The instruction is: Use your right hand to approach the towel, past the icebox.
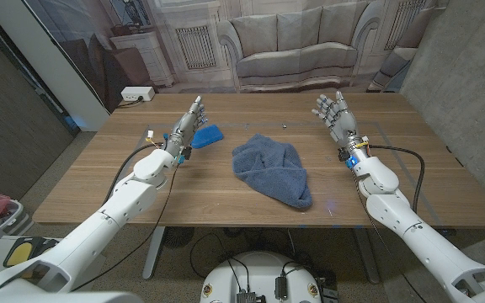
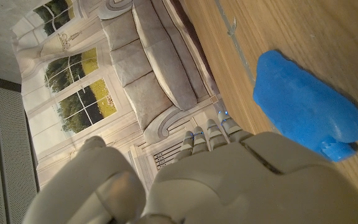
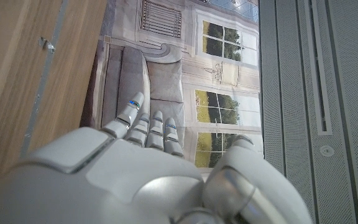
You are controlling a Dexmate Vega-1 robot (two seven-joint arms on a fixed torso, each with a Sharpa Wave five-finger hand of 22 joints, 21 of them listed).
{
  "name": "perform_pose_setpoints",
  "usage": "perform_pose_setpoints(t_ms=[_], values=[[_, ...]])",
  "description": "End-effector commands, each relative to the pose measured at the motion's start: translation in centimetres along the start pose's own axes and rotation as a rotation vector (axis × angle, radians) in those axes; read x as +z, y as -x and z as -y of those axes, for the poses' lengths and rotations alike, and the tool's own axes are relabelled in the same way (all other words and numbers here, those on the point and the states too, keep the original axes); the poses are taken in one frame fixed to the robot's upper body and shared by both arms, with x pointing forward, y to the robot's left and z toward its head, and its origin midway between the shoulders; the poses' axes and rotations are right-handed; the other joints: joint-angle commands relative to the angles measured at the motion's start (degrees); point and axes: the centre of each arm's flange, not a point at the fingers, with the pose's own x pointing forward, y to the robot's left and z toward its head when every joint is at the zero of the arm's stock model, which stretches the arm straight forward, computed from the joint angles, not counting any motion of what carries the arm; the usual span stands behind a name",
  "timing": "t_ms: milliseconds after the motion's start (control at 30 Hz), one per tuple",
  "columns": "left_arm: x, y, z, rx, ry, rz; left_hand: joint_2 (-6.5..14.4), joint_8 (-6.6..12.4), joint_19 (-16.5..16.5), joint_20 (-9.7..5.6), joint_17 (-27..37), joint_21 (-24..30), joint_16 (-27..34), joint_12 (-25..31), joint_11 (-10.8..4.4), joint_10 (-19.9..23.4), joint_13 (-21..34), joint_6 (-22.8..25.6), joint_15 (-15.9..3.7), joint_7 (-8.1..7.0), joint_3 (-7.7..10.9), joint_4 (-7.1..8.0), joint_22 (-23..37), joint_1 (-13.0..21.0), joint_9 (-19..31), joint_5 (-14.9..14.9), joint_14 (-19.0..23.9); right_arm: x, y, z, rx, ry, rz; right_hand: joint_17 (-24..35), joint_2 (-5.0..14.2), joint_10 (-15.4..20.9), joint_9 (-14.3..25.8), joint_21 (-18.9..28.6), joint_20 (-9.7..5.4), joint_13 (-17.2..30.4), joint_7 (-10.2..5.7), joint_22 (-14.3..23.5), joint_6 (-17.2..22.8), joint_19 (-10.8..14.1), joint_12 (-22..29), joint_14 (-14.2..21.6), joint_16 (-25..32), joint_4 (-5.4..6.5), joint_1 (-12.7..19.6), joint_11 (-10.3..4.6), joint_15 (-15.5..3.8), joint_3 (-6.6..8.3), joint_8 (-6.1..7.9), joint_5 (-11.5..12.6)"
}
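Right hand (image 1: 333,114) sat over the far right part of the wooden table (image 1: 226,198), fingers extended and slightly spread, holding nothing, palm turned roughly toward the middle of the table. In the right wrist view the same hand (image 3: 142,180) showed from behind, fingers (image 3: 143,127) straight and reaching toward the printed backdrop (image 3: 185,56) of a sofa and windows; nothing between them. The towel (image 1: 272,168), dark blue and crumpled, lay at mid-table, one lobe trailing toward the near edge. It was well apart from the right hand, off to that hand's left and nearer the robot. No contact between them. The icebox (image 1: 205,135), a bright blue flattish piece, lay on the far left part of the table, just beside the left hand (image 1: 189,124) and left of the towel with bare wood between. Left hand was raised at the icebox's left side, fingers straight and close together, gripping nothing; head view couldn't settle whether fingertips touched the icebox. Left wrist view showed the back of that hand (image 2: 229,180) and the icebox (image 2: 306,112) flat on the wood next to it, not in the fingers. Small white box (image 1: 137,94) with a cable sat on the table top at the far left corner of the table.
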Motion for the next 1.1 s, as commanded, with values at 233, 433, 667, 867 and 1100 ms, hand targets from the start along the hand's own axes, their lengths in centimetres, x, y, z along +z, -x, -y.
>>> perform_pose_setpoints(t_ms=[233, 433, 667, 867, 1100], values=[[0.0, 0.5, -0.5, -0.011, 0.019, 0.005, 1.25, 0.17, 0.55, -1.93, 0.17, -0.38, 0.29, 0.2, -0.04, 0.6, -0.06, 0.62, 0.17, 0.24, 0.39, -0.12, 0.22, 0.47, 0.23, 0.54, 0.51, 1.4, 0.8, -1.5, 0.055, 0.009, 0.072, 0.19, -0.31, 1.07, 0.25, -0.54, -1.28, -0.04, 0.01, 0.12, 0.86, 0.74, 0.29, 0.71, 0.05, -0.42, 0.66, -0.12, -0.19, -0.07, 0.49, -0.06], [0.2, 0.7, -0.7, -0.003, 0.008, 0.001, 1.49, 0.16, 0.58, -1.86, 0.16, -0.52, 0.26, 0.21, 0.01, 0.7, -0.06, 0.69, 0.2, 0.28, 0.46, -0.14, 0.22, 0.6, 0.23, 0.54, 0.54, 2.1, 0.8, -1.9, 0.075, 0.026, 0.098, 0.19, -0.34, 1.14, 0.26, -0.67, -1.22, -0.04, -0.08, 0.12, 1.02, 0.88, 0.29, 0.77, 0.02, -0.51, 0.73, -0.19, -0.2, -0.1, 0.51, -0.06], [0.2, 1.0, -1.0, 0.007, 0.012, 0.003, 1.76, 0.19, 0.76, -1.82, 0.16, -0.7, 0.22, 0.2, -0.01, 0.83, -0.06, 0.91, 0.24, 0.33, 0.51, -0.21, 0.23, 0.78, 0.24, 0.51, 0.62, 2.6, 0.6, -2.4, 0.092, 0.052, 0.121, 0.2, -0.37, 1.43, 0.26, -0.91, -1.19, -0.05, -0.23, 0.14, 1.27, 1.07, 0.36, 0.98, 0.02, -0.57, 0.71, -0.14, -0.25, -0.18, 0.52, -0.06], [0.2, 1.3, -1.3, 0.028, 0.003, 0.01, 1.94, 0.16, 0.84, -1.73, 0.15, -0.89, 0.18, 0.17, 0.0, 0.89, -0.06, 0.99, 0.22, 0.41, 0.52, -0.27, 0.23, 0.92, 0.24, 0.47, 0.66, 2.7, 0.6, -3.0, 0.092, 0.069, 0.147, 0.22, -0.41, 2.01, 0.27, -1.15, -1.2, -0.06, -0.43, 0.15, 1.69, 1.27, 0.53, 1.43, 0.12, -0.62, 0.67, -0.09, -0.45, -0.27, 0.6, -0.05], [0.1, 1.2, -1.4, 0.023, -0.002, 0.007, 2.13, 0.11, 0.97, -1.7, 0.15, -1.1, 0.16, 0.14, 0.13, 0.96, -0.07, 1.04, 0.15, 0.27, 0.52, -0.34, 0.24, 1.09, 0.24, 0.4, 0.77, 2.9, 0.8, -3.5, 0.101, 0.073, 0.171, 0.23, -0.44, 2.09, 0.27, -1.29, -1.17, -0.06, -0.6, 0.15, 2.0, 1.41, 0.53, 1.52, 0.1, -0.67, 0.67, -0.31, -0.53, -0.32, 0.67, -0.03]])
